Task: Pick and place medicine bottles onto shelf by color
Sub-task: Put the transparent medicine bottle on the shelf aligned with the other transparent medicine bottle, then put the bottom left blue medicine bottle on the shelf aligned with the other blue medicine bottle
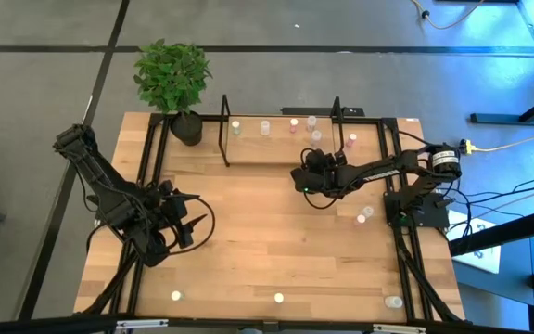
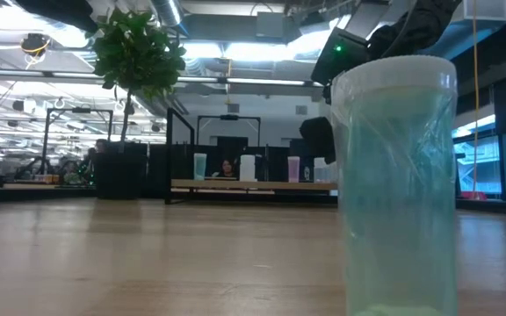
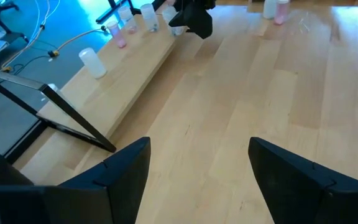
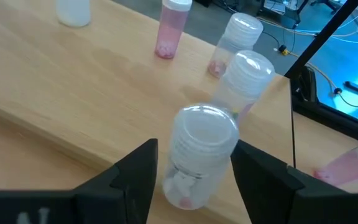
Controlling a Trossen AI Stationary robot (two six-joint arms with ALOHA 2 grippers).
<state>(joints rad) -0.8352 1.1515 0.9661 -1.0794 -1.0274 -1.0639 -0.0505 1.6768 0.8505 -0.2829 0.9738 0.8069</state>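
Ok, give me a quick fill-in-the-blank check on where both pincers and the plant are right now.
1. The right pincer has a clear bottle between its fingers, at the ____.
2. The left pincer is open over bare ____, with no bottle between its fingers.
3. The potted plant stands just off the shelf's ____ end in the high view.

Missing words: shelf; tabletop; left

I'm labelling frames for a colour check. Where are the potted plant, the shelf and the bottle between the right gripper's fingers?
potted plant (image 1: 172, 76): high view, on its green leaves.
shelf (image 1: 276, 148): high view, on a bare part of its wooden board.
bottle (image 4: 199, 155): right wrist view, on its clear ribbed side below the cap.
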